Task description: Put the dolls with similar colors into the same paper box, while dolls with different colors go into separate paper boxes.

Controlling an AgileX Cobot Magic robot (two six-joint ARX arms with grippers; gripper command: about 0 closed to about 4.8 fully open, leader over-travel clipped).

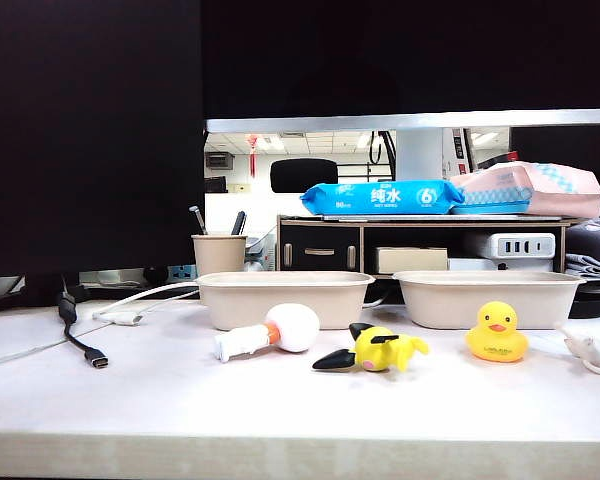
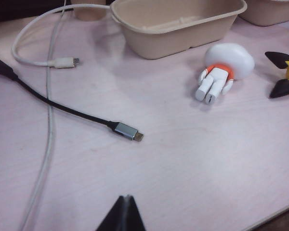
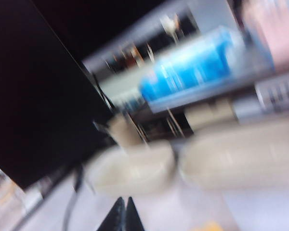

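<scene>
On the white table stand 2 beige paper boxes, the left box and the right box, both holding nothing. In front lie 3 dolls: the white figure on its side by the left box, the yellow black-eared figure toppled between the boxes, the duck upright before the right box. A black cable crosses the table. The left gripper hovers over bare table, jaws together, holding nothing; the right gripper (its view blurred) likewise, facing the boxes.
</scene>
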